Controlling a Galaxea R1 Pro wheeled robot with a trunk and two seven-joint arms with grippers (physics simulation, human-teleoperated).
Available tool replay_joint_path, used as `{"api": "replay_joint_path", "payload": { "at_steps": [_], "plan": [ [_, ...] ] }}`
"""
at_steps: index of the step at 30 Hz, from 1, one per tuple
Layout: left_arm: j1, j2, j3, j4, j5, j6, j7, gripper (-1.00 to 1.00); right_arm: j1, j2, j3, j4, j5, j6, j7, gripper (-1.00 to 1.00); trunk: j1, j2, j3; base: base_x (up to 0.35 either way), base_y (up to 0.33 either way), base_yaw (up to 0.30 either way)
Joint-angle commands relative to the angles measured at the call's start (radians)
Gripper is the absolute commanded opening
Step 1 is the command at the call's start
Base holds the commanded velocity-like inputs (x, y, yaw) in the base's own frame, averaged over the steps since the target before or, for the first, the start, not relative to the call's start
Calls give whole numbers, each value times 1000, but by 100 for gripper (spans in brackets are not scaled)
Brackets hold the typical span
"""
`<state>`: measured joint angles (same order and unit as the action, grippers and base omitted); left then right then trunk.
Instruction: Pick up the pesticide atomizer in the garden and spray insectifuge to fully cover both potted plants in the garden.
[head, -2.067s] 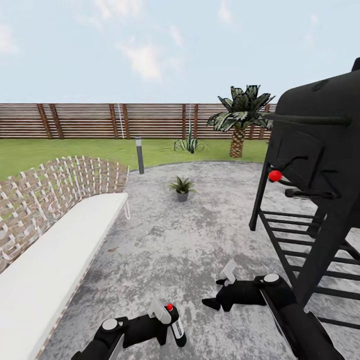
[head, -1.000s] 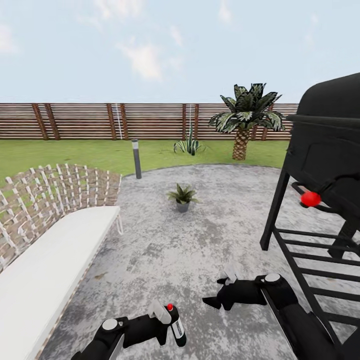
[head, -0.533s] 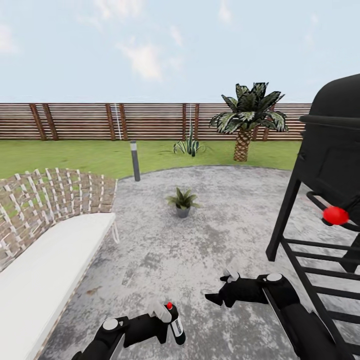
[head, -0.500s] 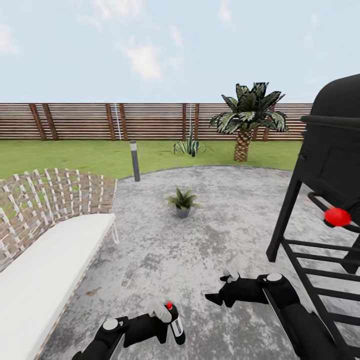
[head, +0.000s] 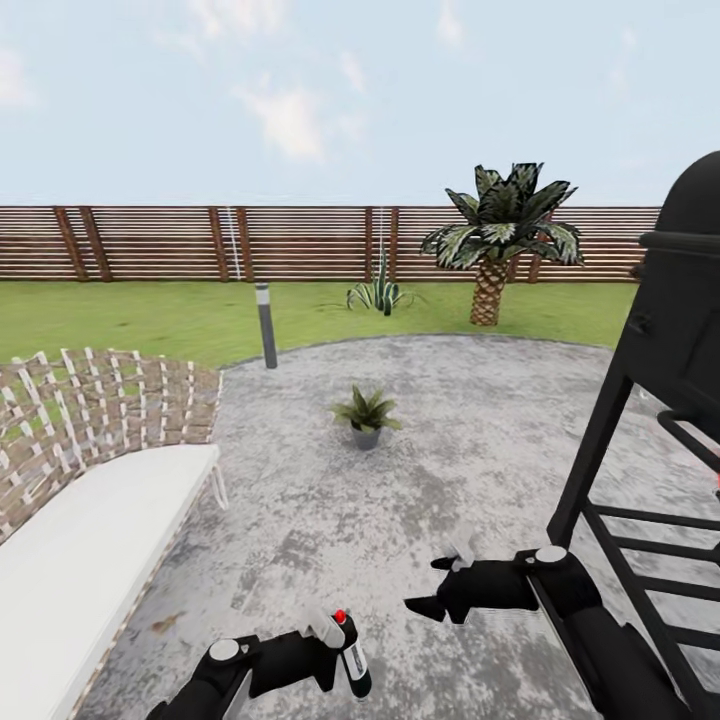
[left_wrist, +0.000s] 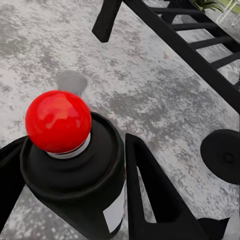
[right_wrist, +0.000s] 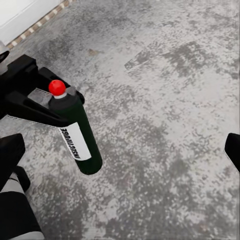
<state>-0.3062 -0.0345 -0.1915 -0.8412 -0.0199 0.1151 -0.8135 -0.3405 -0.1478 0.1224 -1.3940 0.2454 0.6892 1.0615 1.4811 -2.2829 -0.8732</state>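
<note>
**Atomizer in the left end effector, potted plant straight ahead across the paving**

The pesticide atomizer (head: 353, 652) is off the ground, clamped in the left end effector (head: 325, 655). In the left wrist view its dark body (left_wrist: 80, 185) sits between the two black fingers (left_wrist: 150, 195), with the red ball-shaped top (left_wrist: 58, 121) uppermost. Its long axis runs roughly upright, tilted a little, with the pale label band (right_wrist: 75, 141) facing out and the base hanging clear of the paved circle (head: 450, 420).

From the bottle, the potted plant (head: 366, 412) lies directly forward, well apart, standing alone on the paving about midway between the robot and the far edge where the grey meets the lawn (head: 140, 320). The left arm holding the atomizer is the nearer one; the plant sits just to the right of that arm's line. Of the other plant of the pair only leaves can be made out, beyond the grill's rack in the left wrist view; the spiky clump (head: 378, 292) by the fence (head: 200, 243) is a different plant.

The right end effector (head: 440, 585) hangs over the paving with nothing in it, its jaws standing apart.

To the left runs a bench with a white cushion (head: 80, 560) and woven back; to the right stands a black grill frame (head: 640, 480). The path between them to the plant looks open. In my judgement the gap must close before spray could reach the leaves.
</note>
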Motion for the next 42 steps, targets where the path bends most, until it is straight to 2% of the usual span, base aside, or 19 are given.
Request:
{"api": "replay_joint_path", "payload": {
  "at_steps": [1,11,28,33,35,37,38,40,42],
  "plan": [
    [-1,0,0,1,0,0,0,-100,0,2,0,-1,-1,2,2,100,0,0,0,318,0,0],
    [-2,1,-1,1,0,-7,-1,-100,0,8,-4,-2,1,2,-1,100,0,0,5,318,69,-188],
    [-2,1,-5,1,-2,-9,-2,-100,0,3,-1,-4,2,-4,1,100,0,0,5,319,55,-8],
    [-2,-2,-10,2,-5,-8,-4,-100,0,9,3,-2,1,1,2,100,0,0,5,318,1,0],
    [-2,-3,-10,2,-26,-8,-4,-100,0,9,15,-1,1,3,2,100,0,0,5,319,0,0],
    [-2,-8,-10,4,-71,-8,-4,-100,0,8,43,-1,1,3,3,100,0,0,5,319,0,0],
    [-3,-13,-10,5,-83,-8,-4,-100,0,6,50,-2,0,2,5,100,0,0,5,319,0,0],
    [-3,-21,-10,11,-95,-8,-5,-100,0,5,58,-2,-1,2,27,100,0,0,5,319,0,0],
    [-4,-25,-9,17,-101,-8,-5,-100,0,4,62,-3,-1,1,84,100,0,0,5,319,0,0]
  ]
}}
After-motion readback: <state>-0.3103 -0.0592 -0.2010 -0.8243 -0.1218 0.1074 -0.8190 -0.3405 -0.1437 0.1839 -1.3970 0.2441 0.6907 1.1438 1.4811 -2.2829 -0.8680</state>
